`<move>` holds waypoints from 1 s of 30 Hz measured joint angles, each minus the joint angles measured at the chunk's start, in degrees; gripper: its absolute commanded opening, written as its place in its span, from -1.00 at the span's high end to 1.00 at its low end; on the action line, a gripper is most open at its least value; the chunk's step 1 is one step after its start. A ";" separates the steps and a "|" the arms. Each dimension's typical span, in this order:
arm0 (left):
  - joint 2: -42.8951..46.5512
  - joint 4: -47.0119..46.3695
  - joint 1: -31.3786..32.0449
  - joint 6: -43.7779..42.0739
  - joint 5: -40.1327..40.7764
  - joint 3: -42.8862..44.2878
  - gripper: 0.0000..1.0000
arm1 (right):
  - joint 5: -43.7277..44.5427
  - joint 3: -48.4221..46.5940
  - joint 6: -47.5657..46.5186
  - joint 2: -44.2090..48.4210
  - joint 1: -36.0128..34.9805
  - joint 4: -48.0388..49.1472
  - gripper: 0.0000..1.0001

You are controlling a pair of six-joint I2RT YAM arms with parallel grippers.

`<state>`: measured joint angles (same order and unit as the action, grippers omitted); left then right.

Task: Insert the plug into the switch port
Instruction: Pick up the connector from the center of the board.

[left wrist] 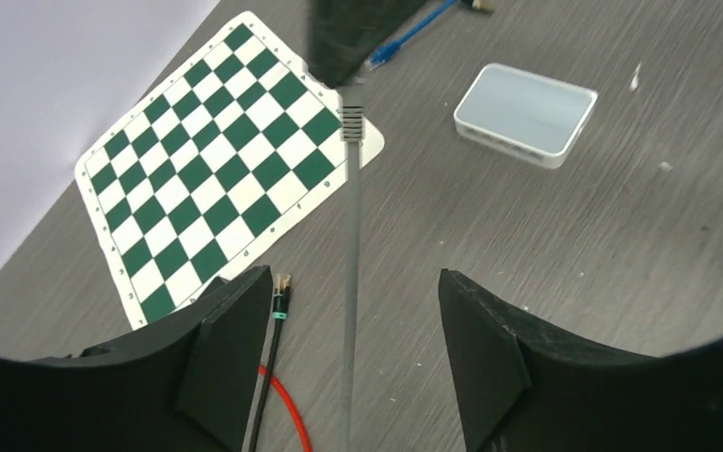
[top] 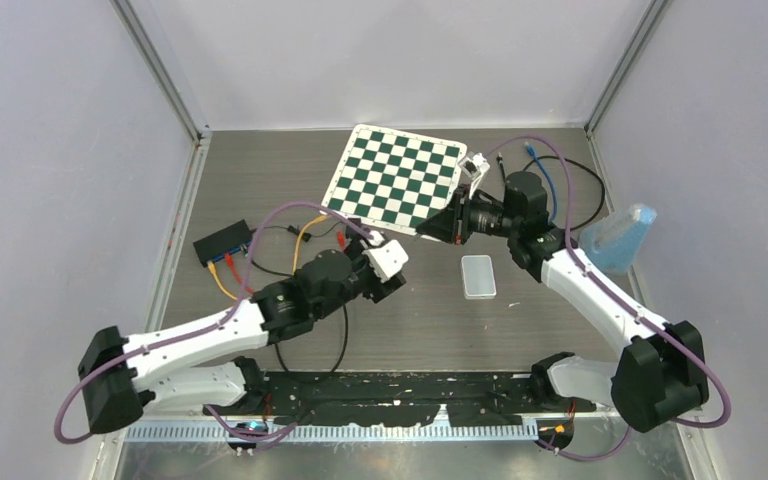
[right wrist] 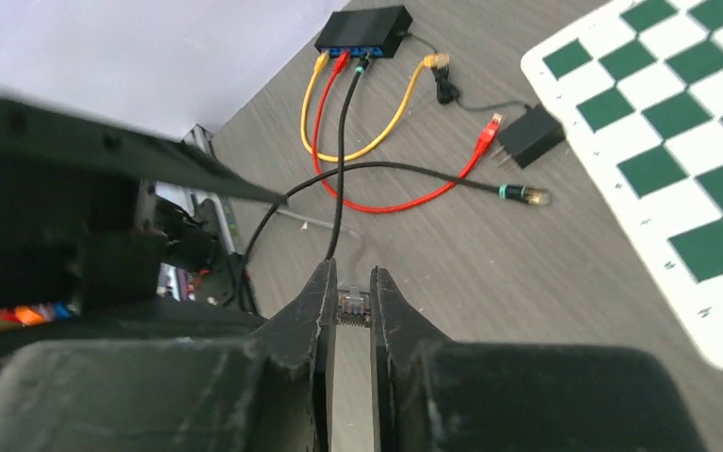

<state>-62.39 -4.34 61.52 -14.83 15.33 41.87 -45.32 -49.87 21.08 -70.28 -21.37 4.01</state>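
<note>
My right hand (right wrist: 348, 284) is pinching the grey plug (right wrist: 352, 306), far from the black switch (right wrist: 362, 31). My left hand (left wrist: 353, 279) is standing spread around its cable (left wrist: 350, 217). I'm judging that cable drag could twist the plug askew.

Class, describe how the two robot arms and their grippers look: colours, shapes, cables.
The left arm and right arm have white shells between black joint housings, with a purple cable looping along each. The left gripper and right gripper have black, wedge-shaped fingers.
</note>
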 measured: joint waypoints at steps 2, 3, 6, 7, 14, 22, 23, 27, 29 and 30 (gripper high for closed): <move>3.04 2.49 -2.32 2.64 -4.04 0.83 -0.42 | -0.59 1.90 -3.08 1.75 0.37 3.19 0.89; 4.63 3.91 -4.13 4.13 -6.84 1.38 -0.42 | -1.42 2.86 -4.68 2.62 0.68 5.42 0.89; 7.82 7.80 -11.21 8.81 -18.56 4.24 -0.42 | -5.07 4.04 -7.69 3.89 1.79 12.44 0.89; 7.98 8.07 -13.84 9.31 -19.74 4.61 -0.42 | -6.14 4.24 -8.33 4.07 2.08 14.32 0.90; 6.49 12.44 -19.30 10.88 -35.76 9.77 -0.33 | -17.16 6.64 -13.27 4.31 2.95 26.10 0.90; -1.42 10.97 -19.28 9.94 -45.97 11.91 -0.23 | -26.18 10.36 -12.20 4.31 2.95 39.58 0.89; -2.08 10.49 -19.28 9.90 -46.53 11.91 -0.22 | -27.08 10.71 -11.69 4.31 2.95 41.16 0.90; -4.48 7.56 -19.28 9.94 -49.18 12.04 -0.09 | -29.92 11.56 -9.81 4.31 2.95 46.29 0.90; -6.05 6.75 -19.28 10.05 -51.25 12.72 -0.01 | -30.86 11.74 -9.35 4.37 2.95 47.84 0.89; -6.91 6.49 -19.28 10.27 -52.37 13.27 0.04 | -31.17 11.78 -9.29 4.46 2.97 48.37 0.89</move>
<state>-69.30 2.15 42.24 -4.56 -37.04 55.13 -76.49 -38.09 11.79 -65.82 -18.39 52.38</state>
